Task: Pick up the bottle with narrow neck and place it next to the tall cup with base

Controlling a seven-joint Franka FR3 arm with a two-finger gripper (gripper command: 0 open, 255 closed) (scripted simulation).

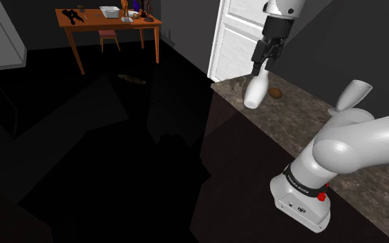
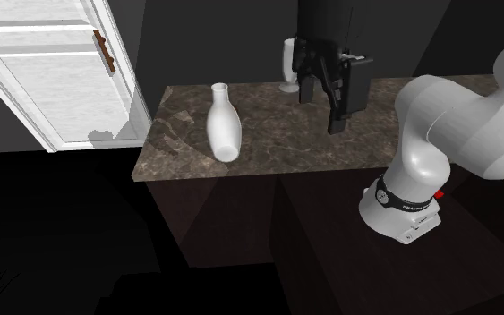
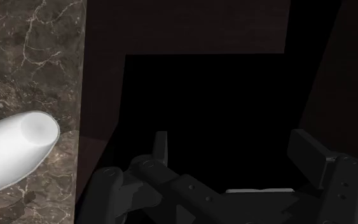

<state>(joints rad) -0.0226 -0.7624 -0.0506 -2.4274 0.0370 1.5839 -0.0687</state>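
One brown lump [image 1: 276, 92] near bottle [image 1: 256, 93] | cup [image 2: 289, 64] well apart | tool [image 3: 233, 140] spread

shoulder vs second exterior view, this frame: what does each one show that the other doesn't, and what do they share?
Shoulder view, not the second exterior: a wooden desk with clutter on it, far across the dark floor, and a small brown object on the counter beside the bottle.
Second exterior, not the shoulder: the brown handle on the white door.
Both: the white bottle, the tall cup, the marbled counter, the door, and the black gripper, apart from the bottle.
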